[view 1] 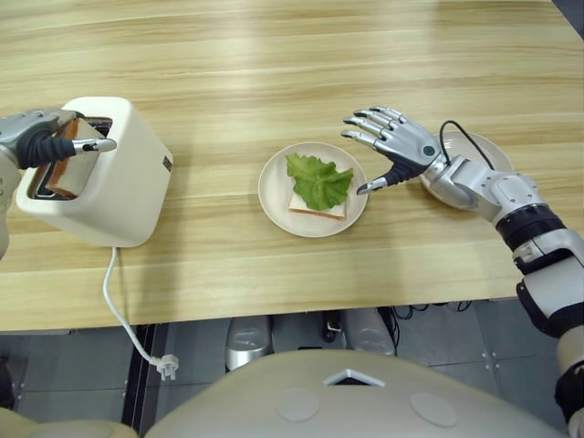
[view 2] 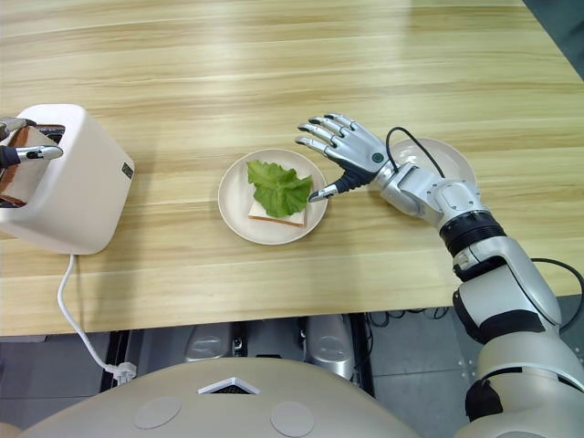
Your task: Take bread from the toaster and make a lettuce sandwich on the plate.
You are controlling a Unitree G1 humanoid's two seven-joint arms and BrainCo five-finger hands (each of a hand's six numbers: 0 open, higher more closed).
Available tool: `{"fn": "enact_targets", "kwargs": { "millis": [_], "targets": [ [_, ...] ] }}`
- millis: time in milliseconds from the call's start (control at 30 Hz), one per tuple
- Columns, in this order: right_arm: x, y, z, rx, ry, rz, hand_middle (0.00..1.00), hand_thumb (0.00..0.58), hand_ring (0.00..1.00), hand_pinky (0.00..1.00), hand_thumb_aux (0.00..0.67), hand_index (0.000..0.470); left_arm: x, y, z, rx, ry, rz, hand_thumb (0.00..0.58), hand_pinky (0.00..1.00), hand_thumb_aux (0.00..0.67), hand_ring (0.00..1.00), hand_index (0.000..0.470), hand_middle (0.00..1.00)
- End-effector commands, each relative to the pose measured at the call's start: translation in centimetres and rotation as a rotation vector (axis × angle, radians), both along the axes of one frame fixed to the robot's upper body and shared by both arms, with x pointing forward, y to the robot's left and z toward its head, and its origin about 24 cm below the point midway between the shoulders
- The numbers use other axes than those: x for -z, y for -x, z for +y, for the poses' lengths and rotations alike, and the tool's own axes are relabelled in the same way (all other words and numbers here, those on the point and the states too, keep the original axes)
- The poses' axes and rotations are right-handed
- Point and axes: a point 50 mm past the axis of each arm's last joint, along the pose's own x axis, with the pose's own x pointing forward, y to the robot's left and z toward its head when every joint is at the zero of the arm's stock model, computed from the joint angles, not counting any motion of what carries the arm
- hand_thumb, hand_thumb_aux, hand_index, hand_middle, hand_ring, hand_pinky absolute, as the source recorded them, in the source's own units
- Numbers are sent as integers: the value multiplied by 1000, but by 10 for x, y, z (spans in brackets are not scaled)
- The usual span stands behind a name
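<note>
Sandwich judged about half built: bottom slice [view 1: 321,211] and lettuce leaf [view 1: 318,178] already stacked on the centre plate [view 1: 273,206]; top slice [view 1: 62,170] standing in the slot of the toaster [view 1: 123,178] at the left end of the table [view 1: 274,55], between the open fingers of the left hand [view 1: 41,141], not yet gripped, not yet lifted clear. Right hand [view 1: 399,141] spread wide and holding nothing, just beside the centre plate's right rim, forearm above a second plate [view 1: 490,149]. Count: one toaster, two plates, two bread slices, one lettuce leaf, two hands.
</note>
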Motion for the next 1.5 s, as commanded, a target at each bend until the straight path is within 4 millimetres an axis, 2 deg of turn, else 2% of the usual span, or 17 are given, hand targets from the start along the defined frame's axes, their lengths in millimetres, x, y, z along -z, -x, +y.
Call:
{"fn": "enact_targets", "kwargs": {
  "millis": [33, 433, 600, 800, 1000, 1200, 1300, 1333, 1367, 1400, 1433, 1467, 1500],
  "targets": [
    [-8, 0, -5, 18, -15, -17, 0, 0, 0, 0, 0, 0, 5, 8, 7, -40, 4, 50, 0, 0, 0, 0, 0, 0],
    [-9, 4, -14, 45, -21, -19, 0, 0, 0, 0, 0, 0, 4, 11, 11, -63, -47, 58, 0, 0, 0, 0, 0, 0],
    [-7, 5, -14, 46, -19, -15, 0, 0, 0, 0, 0, 0, -7, 14, 26, -139, -112, 15, 0, 0, 0, 0, 0, 0],
    [-5, 5, -13, 44, -16, -12, 0, 0, 0, 0, 0, 0, -7, 13, 32, -168, -135, 15, 0, 0, 0, 0, 0, 0],
    [-6, 5, -13, 42, -15, -15, 0, 0, 0, 0, 0, 0, 7, 11, 14, -79, -47, 60, 0, 0, 0, 0, 0, 0],
    [-6, 5, -12, 41, -13, -15, 0, 0, 0, 0, 0, 0, 12, 9, 4, -29, -13, 75, 0, 0, 0, 0, 0, 0],
    [-6, 5, -12, 41, -13, -16, 0, 0, 0, 0, 0, 0, 15, 9, 5, -31, -9, 92, 0, 0, 0, 0, 0, 0],
    [-6, 5, -12, 41, -14, -16, 0, 0, 0, 0, 0, 0, 16, 9, 7, -36, -9, 97, 172, 0, 108, 0, 74, 0],
    [-6, 5, -12, 40, -14, -17, 0, 0, 0, 0, 0, 0, 17, 10, 9, -40, -8, 100, 474, 0, 384, 0, 263, 0],
    [-6, 5, -12, 40, -14, -17, 0, 0, 0, 0, 0, 0, 17, 10, 10, -43, -8, 101, 474, 0, 384, 0, 263, 0],
    [-6, 5, -12, 39, -13, -18, 0, 0, 0, 0, 0, 0, 18, 10, 11, -44, -7, 102, 541, 0, 497, 0, 341, 0],
    [-6, 5, -12, 39, -13, -18, 0, 0, 0, 0, 0, 0, 18, 10, 11, -44, -5, 102, 580, 0, 652, 0, 447, 0],
    [-6, 5, -12, 39, -12, -19, 0, 0, 0, 0, 0, 0, 18, 10, 11, -39, -3, 100, 580, 0, 670, 0, 460, 0]
  ]
}}
